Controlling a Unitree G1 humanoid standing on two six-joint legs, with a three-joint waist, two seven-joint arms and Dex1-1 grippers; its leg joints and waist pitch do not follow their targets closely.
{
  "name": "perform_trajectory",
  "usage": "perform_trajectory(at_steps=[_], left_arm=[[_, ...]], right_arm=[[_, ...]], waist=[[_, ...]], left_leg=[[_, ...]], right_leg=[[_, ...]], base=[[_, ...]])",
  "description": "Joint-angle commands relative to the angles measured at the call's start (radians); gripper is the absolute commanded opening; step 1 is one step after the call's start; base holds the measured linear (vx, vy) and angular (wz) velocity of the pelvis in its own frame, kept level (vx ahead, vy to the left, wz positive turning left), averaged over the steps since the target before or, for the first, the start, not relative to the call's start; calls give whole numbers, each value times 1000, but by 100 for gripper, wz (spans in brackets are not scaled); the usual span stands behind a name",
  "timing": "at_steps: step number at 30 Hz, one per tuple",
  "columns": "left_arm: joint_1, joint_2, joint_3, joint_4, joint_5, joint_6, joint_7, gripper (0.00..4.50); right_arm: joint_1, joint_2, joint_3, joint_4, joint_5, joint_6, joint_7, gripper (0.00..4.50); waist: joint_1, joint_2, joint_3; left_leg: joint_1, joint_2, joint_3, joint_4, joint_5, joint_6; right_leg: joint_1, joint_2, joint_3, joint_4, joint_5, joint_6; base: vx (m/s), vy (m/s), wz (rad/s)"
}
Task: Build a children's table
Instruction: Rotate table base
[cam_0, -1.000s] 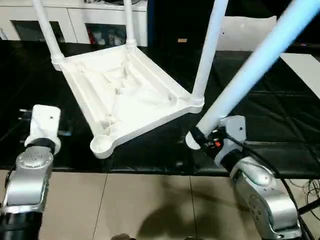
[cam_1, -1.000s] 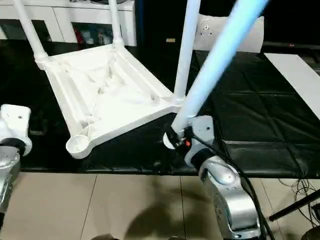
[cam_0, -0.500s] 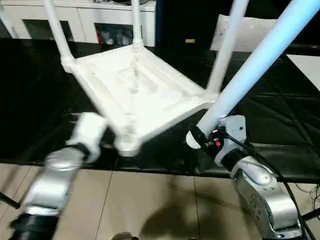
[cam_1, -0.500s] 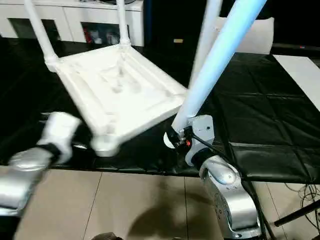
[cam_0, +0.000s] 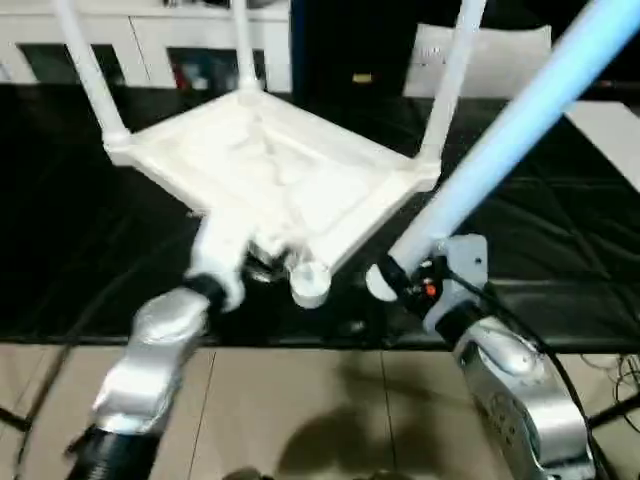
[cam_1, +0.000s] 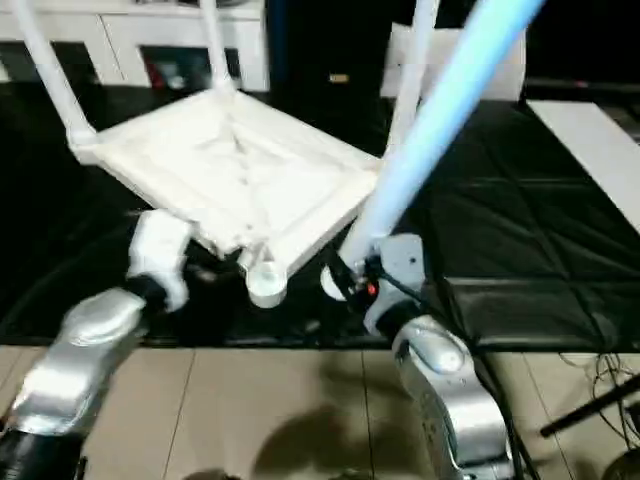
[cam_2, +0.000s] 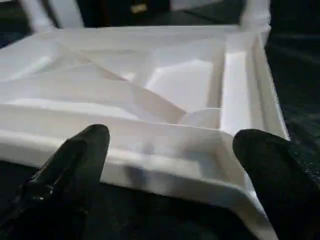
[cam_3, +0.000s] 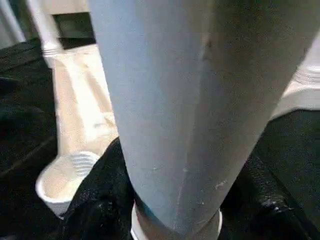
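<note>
The black tabletop (cam_0: 560, 250) carries the upside-down children's table (cam_0: 270, 175), its ribbed underside facing up, three legs standing in its corner sockets. The near corner socket (cam_0: 309, 283) is empty. A fourth leg (cam_0: 510, 130) slants up to the right, its lower end pinched by the right hand (cam_0: 400, 280), just beside that socket. The left hand (cam_2: 165, 155) is spread wide at the table's near rim, both fingers (cam_2: 75, 160) on the outer side.

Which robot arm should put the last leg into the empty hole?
The right. Its pincer already holds the last leg, with the end close to the empty socket. The left pincer is open at the tabletop edge, better for steadying it.
</note>
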Motion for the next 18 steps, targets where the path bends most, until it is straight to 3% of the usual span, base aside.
perform_trajectory(at_steps=[1, 6, 8, 9, 10, 11, 12, 14, 15, 16, 17, 18], left_arm=[[35, -26, 91, -70, -49, -18, 32, 450], [70, -41, 138, -114, -61, -57, 71, 450], [111, -55, 154, -176, -77, -76, 83, 450], [117, -62, 158, -183, -80, -74, 87, 450], [125, -76, 165, -196, -77, -64, 100, 450], [126, -79, 164, -199, -74, -61, 102, 450], [127, -80, 163, -200, -73, -61, 103, 450], [126, -83, 156, -203, -70, -59, 105, 450], [123, -82, 150, -200, -69, -59, 107, 450], [121, -80, 148, -197, -67, -58, 108, 450], [121, -80, 148, -197, -67, -58, 108, 450], [119, -73, 142, -192, -62, -62, 106, 450]], right_arm=[[-4, 13, -22, 4, 11, 21, -27, 189], [-9, 15, -27, 14, 28, 53, -24, 189], [-23, 14, -25, 23, 18, 60, -28, 189], [-27, 13, -24, 27, 10, 55, -32, 189], [-36, 7, -20, 38, -12, 41, -37, 189], [-41, 6, -21, 44, -11, 39, -34, 189], [-43, 6, -22, 45, -10, 39, -33, 189], [-51, -3, -14, 59, -8, 4, -4, 189], [-53, -6, -7, 66, -14, -12, 2, 189], [-53, -4, -6, 69, -16, -14, -1, 189], [-53, -4, -6, 69, -16, -14, -1, 189], [-54, 3, -10, 73, -11, -12, -4, 189]], waist=[[1, 4, -49], [2, -1, -46], [5, -12, -47], [7, -6, -44], [4, -7, -42], [2, -9, -38], [1, -8, -28], [2, -13, -18], [-2, -16, -13], [-9, -12, -14], [-12, -7, -10], [-22, -6, -14]], left_leg=[[0, 105, -40, -84, -128, 49], [3, 103, -41, -86, -154, 44], [2, 105, -40, -87, -143, 42], [11, 108, -40, -91, -192, 30], [24, 106, -39, -96, -280, 11], [29, 103, -38, -99, -327, 6], [49, 93, -34, -98, -444, 0], [71, 79, -29, -91, -511, 4], [95, 71, -26, -80, -546, 5], [107, 73, -30, -86, -558, 4], [111, 83, -37, -96, -589, 0], [113, 101, -53, -118, -643, -10]], right_leg=[[49, -144, 85, -83, -179, -156], [44, -141, 86, -89, -239, -137], [46, -143, 86, -87, -244, -123], [46, -142, 85, -88, -285, -120], [47, -136, 83, -91, -363, -114], [46, -131, 79, -96, -414, -108], [44, -127, 72, -117, -573, -84], [45, -124, 63, -145, -736, -41], [43, -121, 45, -168, -819, -6], [56, -115, 30, -174, -807, 10], [58, -113, 22, -172, -775, 10], [70, -103, 17, -151, -681, 1]], base=[[0, 0, 0], [0, 0, 0], [0, 0, 0], [0, 0, 0], [0, 0, 0], [0, 0, 0], [0, 0, 0], [0, 0, 0], [0, 0, 0], [0, 0, 0], [56, 13, -9], [79, 16, -7]])
